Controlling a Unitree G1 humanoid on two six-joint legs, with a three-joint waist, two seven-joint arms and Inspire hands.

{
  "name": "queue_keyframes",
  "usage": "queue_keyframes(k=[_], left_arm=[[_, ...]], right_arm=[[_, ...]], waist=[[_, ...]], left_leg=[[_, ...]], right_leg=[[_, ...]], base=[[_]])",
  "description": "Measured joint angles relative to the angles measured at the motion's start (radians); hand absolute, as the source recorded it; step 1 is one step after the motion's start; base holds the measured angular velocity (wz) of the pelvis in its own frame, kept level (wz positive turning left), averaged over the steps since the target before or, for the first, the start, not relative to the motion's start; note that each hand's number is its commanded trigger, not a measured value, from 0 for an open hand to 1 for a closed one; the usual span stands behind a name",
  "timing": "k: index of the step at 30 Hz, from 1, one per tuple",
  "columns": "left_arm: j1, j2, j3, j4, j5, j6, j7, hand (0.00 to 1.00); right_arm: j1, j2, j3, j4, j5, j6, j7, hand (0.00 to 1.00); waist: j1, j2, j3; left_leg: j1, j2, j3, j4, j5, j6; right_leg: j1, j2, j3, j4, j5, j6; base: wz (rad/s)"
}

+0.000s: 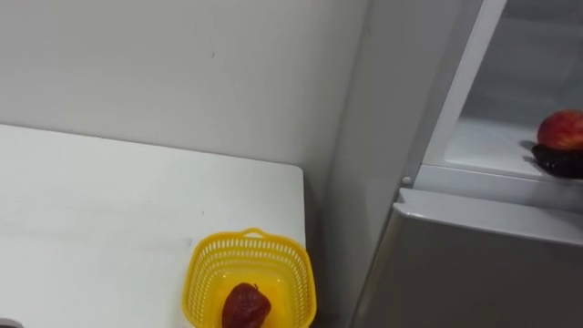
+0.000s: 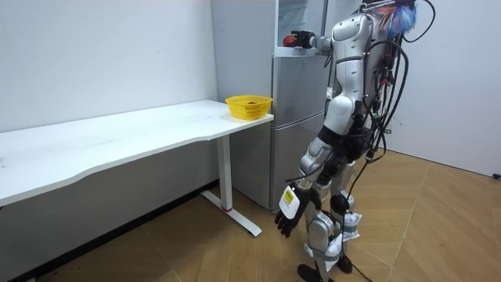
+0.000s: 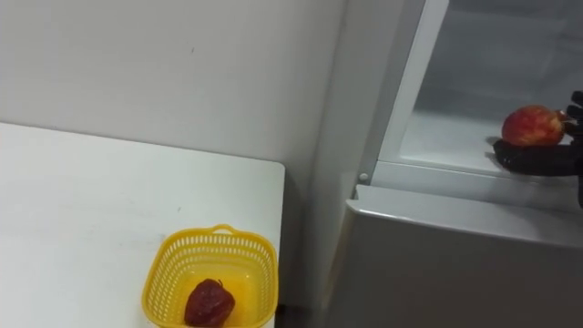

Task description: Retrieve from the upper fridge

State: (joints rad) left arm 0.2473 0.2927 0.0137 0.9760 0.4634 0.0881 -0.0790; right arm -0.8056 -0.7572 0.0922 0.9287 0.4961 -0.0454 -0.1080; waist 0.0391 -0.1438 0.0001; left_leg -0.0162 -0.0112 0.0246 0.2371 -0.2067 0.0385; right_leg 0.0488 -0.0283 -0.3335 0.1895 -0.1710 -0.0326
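Room view crew: we've got the robot standing right at the fridge, just past the end of the desk. Its right hand is up inside the open upper compartment, and its left hand hangs low by its leg with the fingers loose. We can make out something red up there, nothing more.

Eye view crew: yep, we see that one better. It's a red apple, sitting in the upper compartment close to the shelf's front edge. The dark right hand is cupped under it, with the fingers coming up around the far side, but it's open, so we wouldn't call that a hold. Down on the desk, a yellow basket sits by the right edge, the end beside the fridge. One dark red fruit lies inside it.
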Motion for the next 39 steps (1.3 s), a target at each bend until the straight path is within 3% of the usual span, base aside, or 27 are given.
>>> queue_keyframes(k=[7, 18, 29, 30, 31, 32, 33, 39], left_arm=[[-0.015, 0.001, -0.030, 0.039, 0.000, -0.003, -0.014, 0.00], [-0.024, 0.003, -0.030, 0.066, 0.004, -0.001, -0.049, 0.00], [-0.039, 0.034, -0.070, 0.063, 0.000, -0.002, -0.061, 0.00], [-0.039, 0.036, -0.070, 0.063, 0.000, -0.002, -0.061, 0.00], [-0.040, 0.036, -0.070, 0.063, 0.000, -0.002, -0.061, 0.00], [-0.041, 0.036, -0.070, 0.063, 0.000, -0.002, -0.061, 0.00], [-0.041, 0.036, -0.070, 0.063, 0.000, -0.002, -0.061, 0.00], [-0.043, 0.036, -0.069, 0.063, -0.001, -0.002, -0.061, 0.00]], right_arm=[[0.000, 0.000, 0.005, 0.031, 0.000, -0.031, -0.005, 0.00], [0.000, -0.001, -0.001, 0.040, 0.000, -0.041, 0.004, 0.00], [-0.002, -0.035, 0.029, 0.052, 0.000, -0.040, 0.080, 0.00], [-0.002, -0.037, 0.029, 0.052, 0.000, -0.040, 0.088, 0.11], [-0.002, -0.041, 0.029, 0.052, 0.000, -0.040, 0.097, 0.53], [-0.002, -0.044, 0.029, 0.052, 0.000, -0.040, 0.102, 0.60], [-0.002, -0.046, 0.029, 0.052, 0.000, -0.039, 0.109, 1.00], [-0.003, -0.055, 0.026, 0.053, 0.001, -0.040, 0.122, 1.00]], waist=[[0.021, -0.002, 0.0055], [0.025, -0.004, 0.0063], [0.037, -0.008, 0.0076], [0.037, -0.008, 0.0075], [0.037, -0.008, 0.0075], [0.037, -0.008, 0.0075], [0.038, -0.008, 0.0075], [0.043, -0.009, 0.0073]], left_leg=[[-0.001, 0.000, 0.000, 0.002, 0.000, 0.000], [-0.016, -0.001, -0.004, 0.010, 0.003, 0.000], [-0.038, 0.000, -0.003, 0.022, 0.008, -0.003], [-0.039, 0.000, -0.003, 0.022, 0.008, -0.003], [-0.042, 0.000, -0.003, 0.022, 0.009, -0.004], [-0.042, 0.000, -0.003, 0.022, 0.009, -0.004], [-0.043, 0.000, -0.003, 0.022, 0.009, -0.004], [-0.045, 0.001, -0.002, 0.021, 0.010, -0.004]], right_leg=[[-0.001, -0.001, -0.001, 0.002, 0.000, -0.001], [-0.016, -0.005, -0.013, 0.014, 0.000, -0.001], [-0.033, -0.007, -0.026, 0.013, -0.005, -0.011], [-0.034, -0.007, -0.027, 0.013, -0.006, -0.012], [-0.036, -0.007, -0.028, 0.013, -0.005, -0.012], [-0.036, -0.007, -0.028, 0.014, -0.005, -0.012], [-0.037, -0.007, -0.028, 0.014, -0.005, -0.012], [-0.040, -0.007, -0.027, 0.015, -0.006, -0.013]], base=[[0.00], [0.01], [-0.01], [0.00], [0.00], [0.00], [0.00], [0.00]])
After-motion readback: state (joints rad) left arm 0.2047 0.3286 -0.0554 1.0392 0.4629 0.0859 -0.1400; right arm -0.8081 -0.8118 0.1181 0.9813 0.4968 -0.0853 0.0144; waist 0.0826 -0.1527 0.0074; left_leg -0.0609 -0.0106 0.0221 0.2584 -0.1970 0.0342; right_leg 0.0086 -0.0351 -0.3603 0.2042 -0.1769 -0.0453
